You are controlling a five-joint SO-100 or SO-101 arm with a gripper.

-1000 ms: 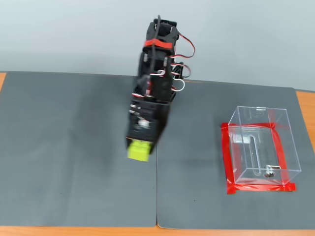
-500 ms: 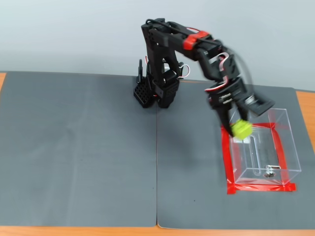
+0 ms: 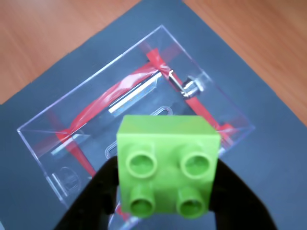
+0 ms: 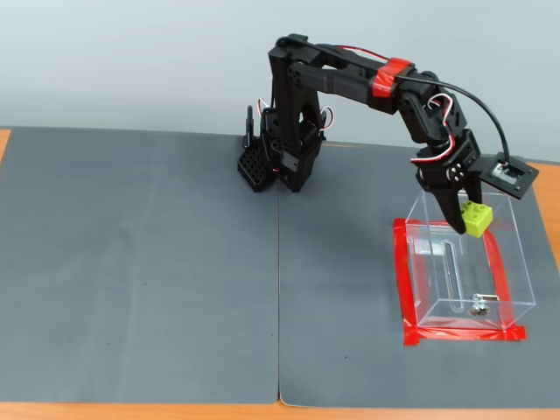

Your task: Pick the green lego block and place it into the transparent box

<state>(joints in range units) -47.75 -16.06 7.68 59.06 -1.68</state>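
The green lego block (image 3: 167, 165) is lime-green with four round studs and sits clamped between the black fingers of my gripper (image 3: 165, 191). In the fixed view the block (image 4: 477, 218) hangs in my gripper (image 4: 466, 220) just above the far open rim of the transparent box (image 4: 464, 262). The transparent box (image 3: 96, 110) lies below the block in the wrist view, with a small metal part (image 3: 191, 87) and a slot at its base. It stands on the grey mat inside a frame of red tape (image 4: 404, 289).
A dark grey mat (image 4: 140, 262) covers the wooden table (image 3: 57, 33). My arm's black base (image 4: 276, 162) stands at the back middle of the mat. The table's wooden edge (image 4: 548, 210) shows to the right of the box.
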